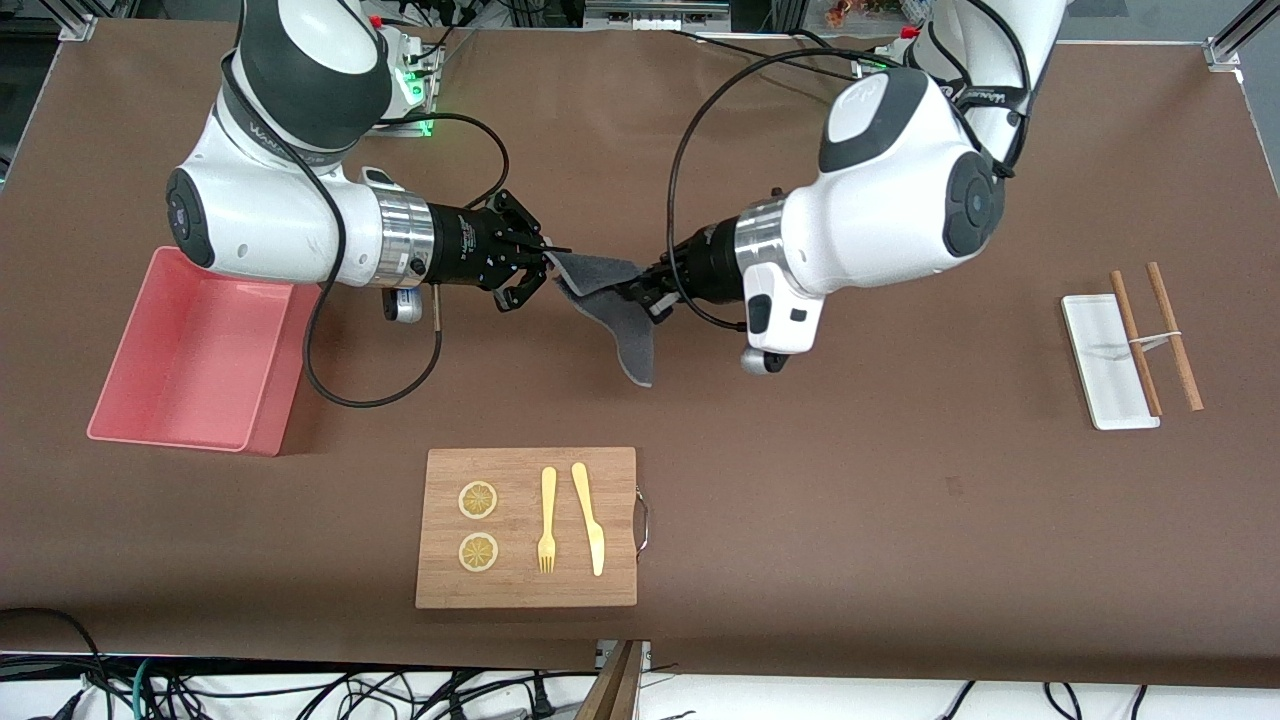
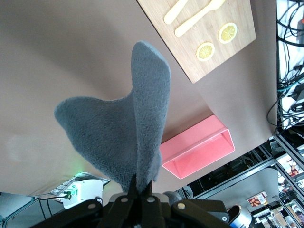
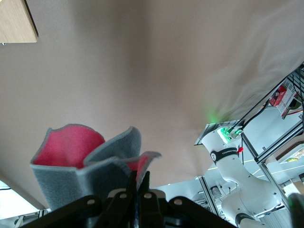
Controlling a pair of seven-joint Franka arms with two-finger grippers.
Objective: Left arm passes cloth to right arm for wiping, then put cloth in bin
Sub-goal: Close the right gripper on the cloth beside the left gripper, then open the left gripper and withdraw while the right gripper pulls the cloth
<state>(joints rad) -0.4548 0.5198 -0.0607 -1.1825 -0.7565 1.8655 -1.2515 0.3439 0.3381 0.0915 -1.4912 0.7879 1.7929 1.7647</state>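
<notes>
The dark-grey cloth [image 1: 612, 300] hangs in the air over the middle of the table, stretched between both grippers, with its loose tail drooping toward the table. My left gripper [image 1: 645, 290] is shut on one end; in the left wrist view the cloth [image 2: 118, 128] rises from the closed left gripper [image 2: 144, 187]. My right gripper [image 1: 540, 265] is shut on the other edge; in the right wrist view the folded cloth [image 3: 80, 175] sits pinched in the right gripper [image 3: 141, 178]. The salmon-pink bin [image 1: 195, 360] stands at the right arm's end, under that arm, and also shows as the bin [image 2: 199, 152].
A wooden board [image 1: 525, 590] with two lemon slices, a yellow fork [image 1: 547, 520] and a yellow knife [image 1: 590, 518] lies nearer the front camera than the cloth. A small white tray [image 1: 1100, 380] with brown chopsticks [image 1: 1175, 335] sits at the left arm's end.
</notes>
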